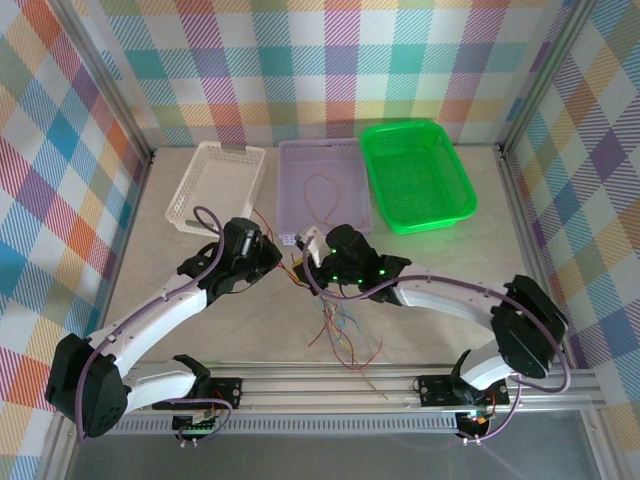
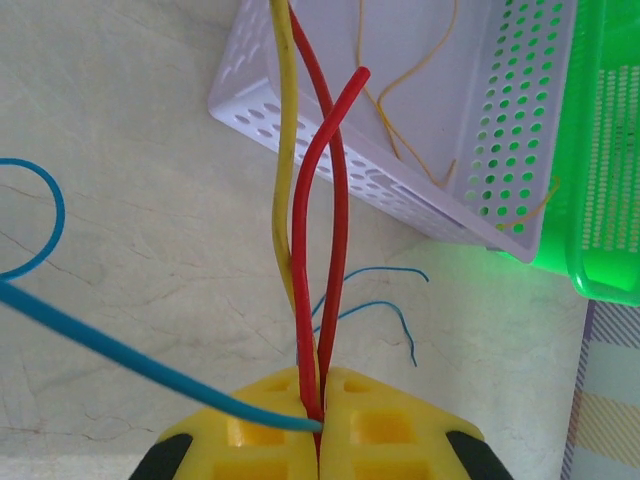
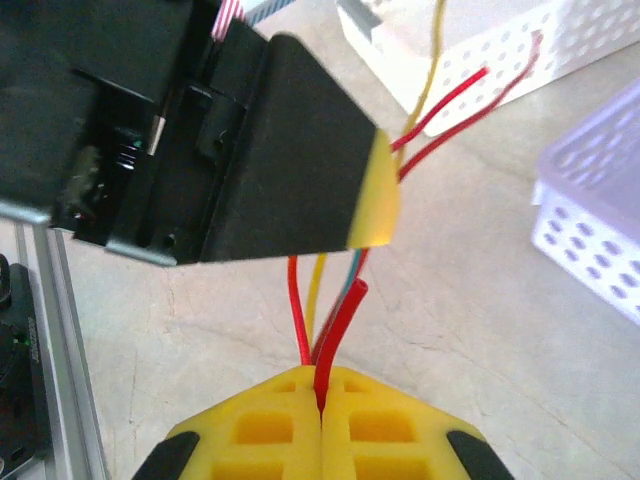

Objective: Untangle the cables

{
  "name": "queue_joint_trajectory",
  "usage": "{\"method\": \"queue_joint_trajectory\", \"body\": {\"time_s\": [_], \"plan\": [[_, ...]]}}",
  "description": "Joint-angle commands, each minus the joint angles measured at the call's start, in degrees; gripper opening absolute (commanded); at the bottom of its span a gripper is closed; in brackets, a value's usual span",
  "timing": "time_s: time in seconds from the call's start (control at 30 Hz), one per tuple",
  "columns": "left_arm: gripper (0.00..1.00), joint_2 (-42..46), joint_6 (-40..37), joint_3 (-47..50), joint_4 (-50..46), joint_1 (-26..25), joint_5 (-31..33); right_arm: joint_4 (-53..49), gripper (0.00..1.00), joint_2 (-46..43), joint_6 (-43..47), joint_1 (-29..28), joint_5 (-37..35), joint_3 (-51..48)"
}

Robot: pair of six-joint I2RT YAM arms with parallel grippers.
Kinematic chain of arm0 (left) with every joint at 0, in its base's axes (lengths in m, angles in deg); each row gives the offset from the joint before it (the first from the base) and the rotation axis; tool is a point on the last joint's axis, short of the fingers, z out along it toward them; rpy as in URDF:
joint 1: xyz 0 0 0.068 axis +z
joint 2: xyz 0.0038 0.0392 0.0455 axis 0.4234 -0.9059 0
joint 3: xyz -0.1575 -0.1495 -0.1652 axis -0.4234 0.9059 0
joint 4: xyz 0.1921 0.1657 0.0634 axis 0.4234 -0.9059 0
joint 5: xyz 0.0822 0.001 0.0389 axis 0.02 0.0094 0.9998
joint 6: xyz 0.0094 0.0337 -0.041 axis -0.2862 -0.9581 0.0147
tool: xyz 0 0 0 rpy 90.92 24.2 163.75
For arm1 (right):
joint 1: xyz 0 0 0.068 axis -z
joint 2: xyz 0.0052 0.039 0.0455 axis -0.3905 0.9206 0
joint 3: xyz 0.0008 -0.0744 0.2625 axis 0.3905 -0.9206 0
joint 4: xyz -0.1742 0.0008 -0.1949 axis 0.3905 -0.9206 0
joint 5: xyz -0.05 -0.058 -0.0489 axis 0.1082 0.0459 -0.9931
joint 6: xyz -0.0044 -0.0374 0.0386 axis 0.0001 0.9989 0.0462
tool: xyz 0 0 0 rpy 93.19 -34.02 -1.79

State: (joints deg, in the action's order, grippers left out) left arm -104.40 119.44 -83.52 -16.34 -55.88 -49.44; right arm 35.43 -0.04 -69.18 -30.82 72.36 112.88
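The cables are thin coloured wires. My left gripper (image 2: pixel 322 385) is shut on a bunch of them: two red cables (image 2: pixel 325 200), a yellow one (image 2: pixel 285 150) and a blue one (image 2: pixel 120 345) come out between its yellow fingers. My right gripper (image 3: pixel 322 385) is shut on a red cable (image 3: pixel 340 320), just below the left gripper's black and yellow finger (image 3: pixel 370 190). In the top view the two grippers (image 1: pixel 283 262) (image 1: pixel 303 270) meet tip to tip at mid-table. The rest of the cables (image 1: pixel 340 335) trail loose toward the near edge. One orange cable (image 1: pixel 322 195) lies in the lilac tray (image 1: pixel 290 150).
At the back stand a white basket (image 1: pixel 215 185), the lilac tray and a green basket (image 1: pixel 415 175). An aluminium rail (image 1: pixel 400 385) runs along the near edge. Two loose blue cables (image 2: pixel 385 275) lie on the table beside the lilac tray (image 2: pixel 340 150).
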Motion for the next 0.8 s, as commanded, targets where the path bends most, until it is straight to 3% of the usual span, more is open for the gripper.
{"method": "queue_joint_trajectory", "body": {"time_s": [0.0, 0.1, 0.3, 0.5, 0.77], "plan": [[0.00, 1.03, -0.61, 0.19, -1.05, 0.51, 1.35, 0.06, 0.00, -4.34, 0.70, 1.47, -0.40, -1.55], [0.00, 0.74, -0.69, 0.32, -0.86, 0.59, 1.13, -0.97, 0.00, -6.82, 1.08, 2.03, -1.77, -2.51], [0.00, 1.85, -2.79, 0.56, -2.89, 1.48, 2.31, -6.56, 0.00, -18.42, 1.40, 6.62, -12.30, -3.67], [0.00, 2.19, -4.53, 3.31, -3.00, 5.14, 0.62, -17.97, 0.00, -29.21, 1.52, 17.83, -13.85, 2.50], [0.00, 3.05, -7.08, 5.32, -3.97, 8.68, 0.28, -30.44, 0.00, -31.72, 4.65, 22.87, -21.39, 15.18]]}}
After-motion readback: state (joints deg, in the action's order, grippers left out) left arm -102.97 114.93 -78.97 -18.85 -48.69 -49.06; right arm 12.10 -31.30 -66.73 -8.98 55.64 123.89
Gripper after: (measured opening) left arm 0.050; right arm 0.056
